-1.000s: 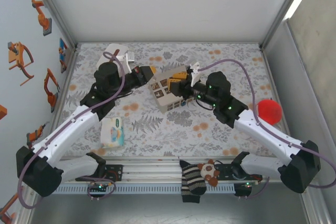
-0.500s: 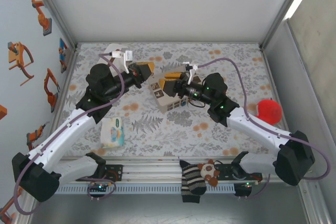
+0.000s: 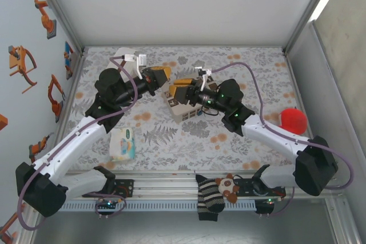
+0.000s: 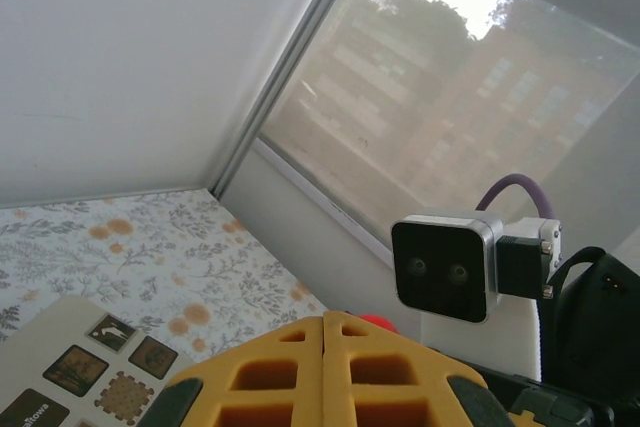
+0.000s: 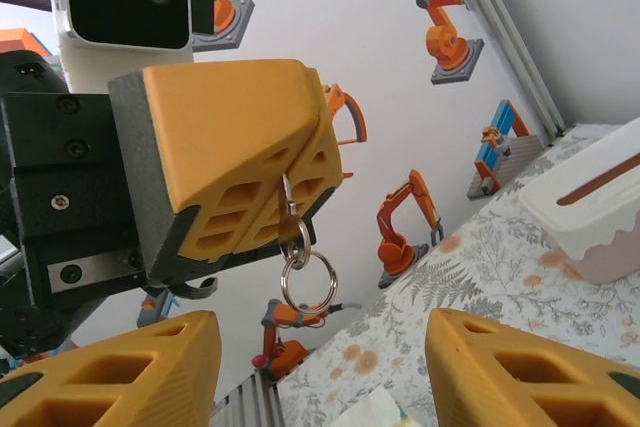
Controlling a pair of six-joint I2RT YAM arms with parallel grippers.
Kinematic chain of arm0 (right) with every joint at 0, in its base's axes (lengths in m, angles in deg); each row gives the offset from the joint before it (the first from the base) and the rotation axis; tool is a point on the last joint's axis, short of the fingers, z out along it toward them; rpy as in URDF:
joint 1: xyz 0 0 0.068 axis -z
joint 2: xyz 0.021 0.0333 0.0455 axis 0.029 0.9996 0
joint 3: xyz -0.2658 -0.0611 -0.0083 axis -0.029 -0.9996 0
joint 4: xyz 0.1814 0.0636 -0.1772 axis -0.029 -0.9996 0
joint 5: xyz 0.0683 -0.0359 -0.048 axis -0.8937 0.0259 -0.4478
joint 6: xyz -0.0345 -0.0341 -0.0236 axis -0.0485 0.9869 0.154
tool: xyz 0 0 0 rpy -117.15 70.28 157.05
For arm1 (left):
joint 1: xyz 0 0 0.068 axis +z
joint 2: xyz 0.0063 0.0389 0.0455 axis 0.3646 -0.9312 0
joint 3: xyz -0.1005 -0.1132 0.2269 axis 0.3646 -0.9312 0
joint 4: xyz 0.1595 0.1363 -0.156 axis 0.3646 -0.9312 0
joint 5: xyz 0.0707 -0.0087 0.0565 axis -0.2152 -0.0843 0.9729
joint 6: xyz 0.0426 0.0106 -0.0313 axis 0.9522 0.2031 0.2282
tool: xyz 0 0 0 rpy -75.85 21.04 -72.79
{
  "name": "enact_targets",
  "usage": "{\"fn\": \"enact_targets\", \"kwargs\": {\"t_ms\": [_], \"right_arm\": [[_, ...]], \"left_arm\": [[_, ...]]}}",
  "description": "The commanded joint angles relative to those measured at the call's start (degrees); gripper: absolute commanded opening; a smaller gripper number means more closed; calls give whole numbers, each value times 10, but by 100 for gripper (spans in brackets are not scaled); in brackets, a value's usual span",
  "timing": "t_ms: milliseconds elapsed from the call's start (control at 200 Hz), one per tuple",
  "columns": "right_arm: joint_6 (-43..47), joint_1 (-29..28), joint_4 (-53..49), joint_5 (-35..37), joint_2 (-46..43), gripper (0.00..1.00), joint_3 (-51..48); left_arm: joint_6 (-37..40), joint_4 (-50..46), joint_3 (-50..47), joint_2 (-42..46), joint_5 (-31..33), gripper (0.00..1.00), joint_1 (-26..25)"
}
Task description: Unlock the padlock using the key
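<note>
My left gripper [image 3: 162, 75] hangs above the table's back left, its yellow fingers [image 4: 270, 372] pressed together. The right wrist view shows it [image 5: 285, 182] shut on a small metal key [image 5: 290, 215]; the key's ring [image 5: 308, 283] dangles below the fingertips. My right gripper [image 3: 182, 90] faces it from the right, over the beige box [image 3: 183, 108]. It [image 5: 320, 347] is open, with the key ring hanging above the wide gap between its fingers [image 5: 500, 367]. The blue padlock is at the front side of the beige box.
The beige box with dark squares [image 4: 70, 377] lies mid-table. A tissue pack [image 3: 123, 143] lies front left, and a red ball [image 3: 293, 120] sits at the right. A white and pink box [image 5: 590, 209] stands at the back left. A striped sock and a panda toy [image 3: 219, 191] lie on the front rail.
My right gripper has reached left across the beige box toward the left gripper. The left gripper has lifted slightly and stays shut on the key.
</note>
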State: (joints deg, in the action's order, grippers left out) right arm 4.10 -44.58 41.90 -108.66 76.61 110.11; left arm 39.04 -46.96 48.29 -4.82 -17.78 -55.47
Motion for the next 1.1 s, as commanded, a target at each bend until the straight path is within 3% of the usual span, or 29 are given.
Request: {"fn": "enact_targets", "kwargs": {"t_ms": [0,270,1097], "right_arm": [[-4,-3,27,-12,8,52,33],[-5,-3,27,-18,24,47,56],[-15,-4,29,-4,29,9,49]], "left_arm": [[3,21,9,1,-12,0,2],[3,15,8,3,-11,0,2],[12,6,3,14,-6,0,2]]}}
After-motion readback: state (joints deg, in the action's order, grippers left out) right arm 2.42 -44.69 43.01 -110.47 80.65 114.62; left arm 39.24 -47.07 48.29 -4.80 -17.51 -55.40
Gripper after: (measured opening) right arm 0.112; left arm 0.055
